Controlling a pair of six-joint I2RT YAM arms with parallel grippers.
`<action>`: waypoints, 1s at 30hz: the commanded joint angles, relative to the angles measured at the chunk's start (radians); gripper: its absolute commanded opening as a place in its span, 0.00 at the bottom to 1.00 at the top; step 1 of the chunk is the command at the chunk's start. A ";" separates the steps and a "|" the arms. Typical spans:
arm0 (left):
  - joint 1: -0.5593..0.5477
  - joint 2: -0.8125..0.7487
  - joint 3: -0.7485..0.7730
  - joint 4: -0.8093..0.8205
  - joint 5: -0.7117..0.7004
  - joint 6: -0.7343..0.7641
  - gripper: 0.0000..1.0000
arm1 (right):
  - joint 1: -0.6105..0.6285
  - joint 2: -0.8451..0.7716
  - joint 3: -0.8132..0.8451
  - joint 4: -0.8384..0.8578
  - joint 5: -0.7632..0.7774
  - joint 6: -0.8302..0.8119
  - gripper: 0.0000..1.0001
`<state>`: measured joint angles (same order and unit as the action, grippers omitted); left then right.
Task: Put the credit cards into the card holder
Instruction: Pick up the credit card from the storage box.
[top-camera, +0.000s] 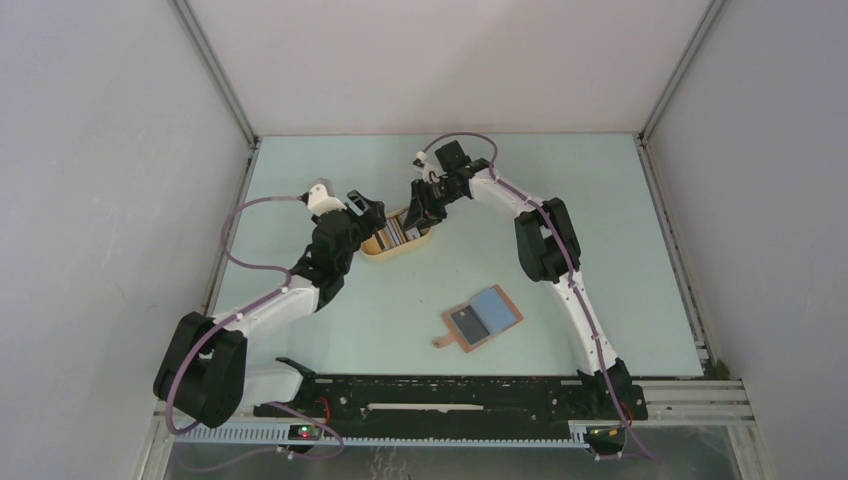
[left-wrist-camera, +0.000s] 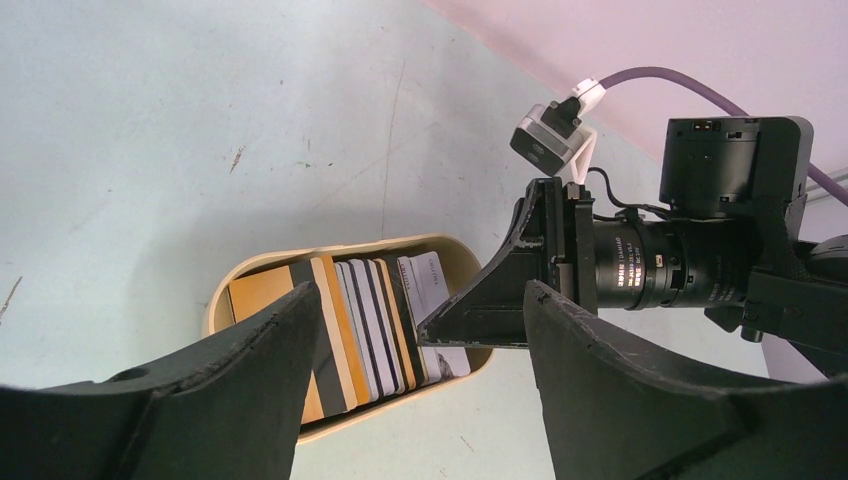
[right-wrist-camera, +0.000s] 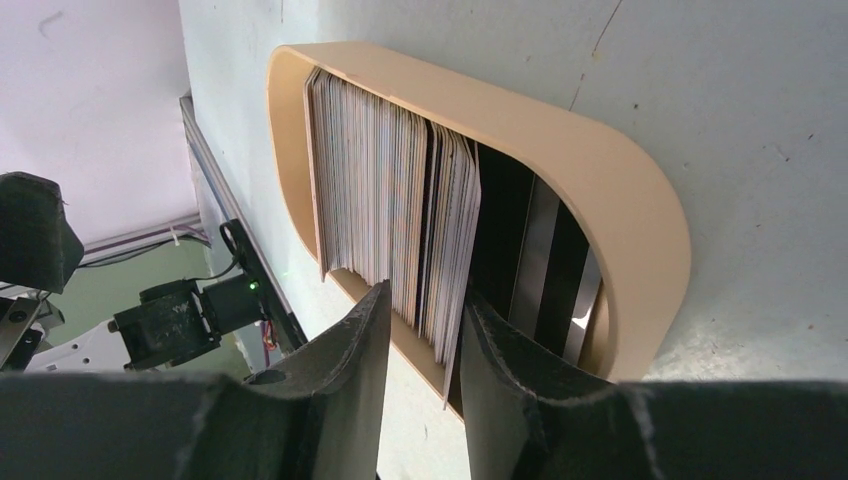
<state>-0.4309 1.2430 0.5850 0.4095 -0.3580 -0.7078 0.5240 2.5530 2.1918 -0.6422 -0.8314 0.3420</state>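
A tan oval tray (top-camera: 396, 240) holds several credit cards (left-wrist-camera: 375, 325) standing on edge; the stack also shows in the right wrist view (right-wrist-camera: 385, 190). My right gripper (right-wrist-camera: 425, 300) reaches into the tray's right end, its jaws partly open and closing on a few cards (right-wrist-camera: 450, 230) at the end of the stack, one of which sticks out further. My left gripper (left-wrist-camera: 420, 300) is open wide and empty, hovering over the tray's left side. The reddish-brown card holder (top-camera: 481, 318) lies open on the table nearer the arms, with a blue card (top-camera: 492, 309) and a dark card (top-camera: 464, 322) on it.
The right gripper's finger (left-wrist-camera: 490, 305) and its wrist camera (left-wrist-camera: 550, 140) sit close in front of my left gripper. White walls enclose the pale green table (top-camera: 600, 230). A black rail (top-camera: 450, 395) runs along the near edge.
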 joint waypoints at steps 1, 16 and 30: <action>0.007 -0.027 -0.025 0.034 0.002 -0.002 0.79 | -0.005 -0.073 -0.004 0.016 -0.005 -0.011 0.39; 0.007 -0.027 -0.025 0.034 0.003 -0.002 0.79 | -0.012 -0.086 -0.016 0.017 0.005 -0.019 0.30; 0.007 -0.026 -0.024 0.034 0.004 -0.004 0.79 | -0.020 -0.106 -0.023 0.017 0.015 -0.027 0.23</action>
<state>-0.4305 1.2430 0.5850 0.4099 -0.3580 -0.7078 0.5098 2.5393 2.1681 -0.6376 -0.8131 0.3378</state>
